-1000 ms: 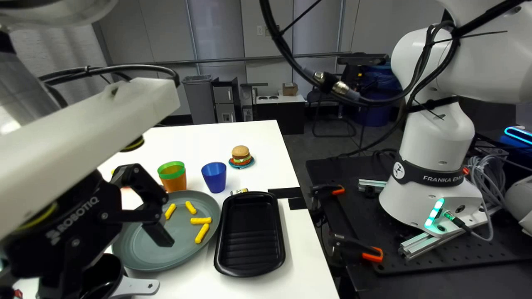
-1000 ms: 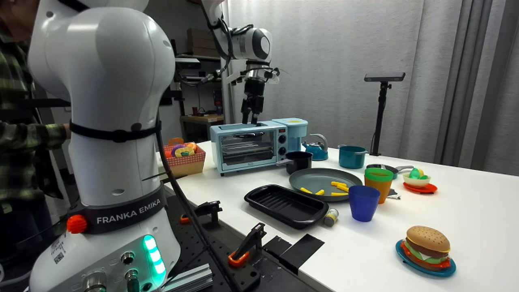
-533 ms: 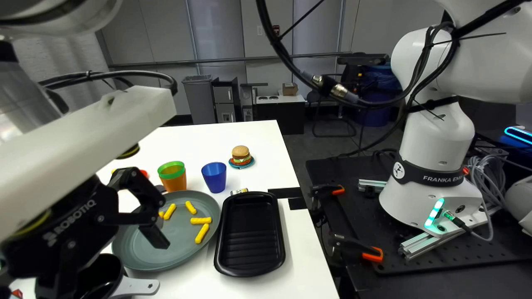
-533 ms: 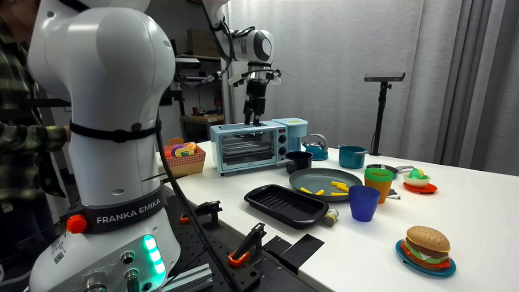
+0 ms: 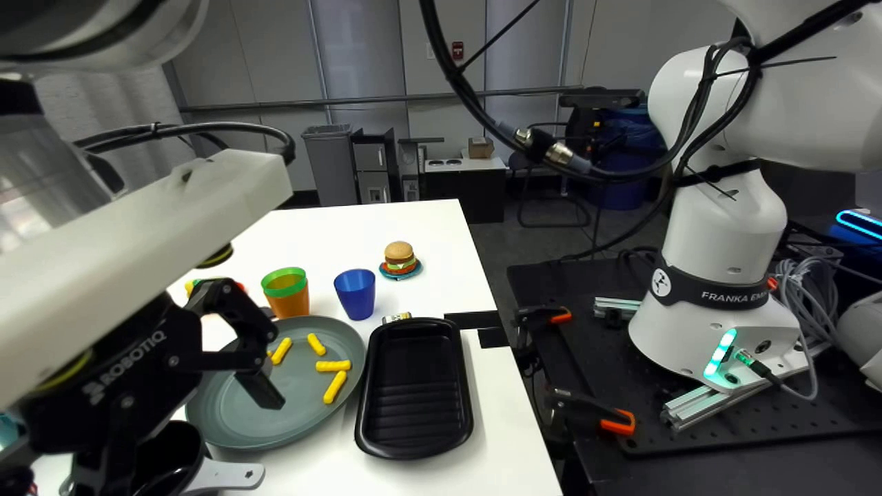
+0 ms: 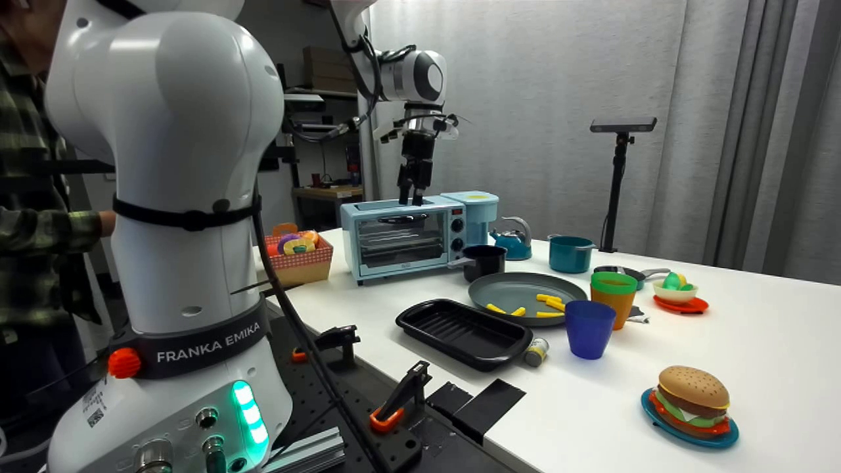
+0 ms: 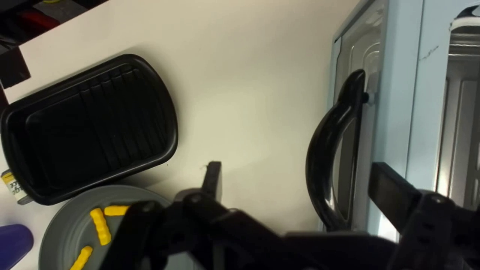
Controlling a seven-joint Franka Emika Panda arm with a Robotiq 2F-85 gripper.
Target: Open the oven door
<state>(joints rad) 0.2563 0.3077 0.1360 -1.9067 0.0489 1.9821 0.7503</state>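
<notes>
The light blue toaster oven (image 6: 353,223) stands at the back of the table in an exterior view, its glass door (image 6: 402,243) upright and shut. Its black curved handle (image 7: 318,157) shows clearly in the wrist view, and also in an exterior view (image 6: 403,219). My gripper (image 7: 298,176) is open and empty, pointing down. In an exterior view the gripper (image 6: 410,199) hangs at the oven's top front edge. In the wrist view the handle lies between the fingers, closer to the right one, which overlaps the oven's front edge. No contact with the handle is visible.
A black pot (image 6: 484,263) stands by the oven's front right corner. A grey plate (image 6: 483,292) with several yellow sticks and a black baking tray (image 6: 460,332) lie in front. A food basket (image 6: 299,266) is left of the oven, a kettle (image 6: 512,244) right.
My gripper has shifted slightly right and down in an exterior view, staying open. The oven, its door and the other objects have not moved.
</notes>
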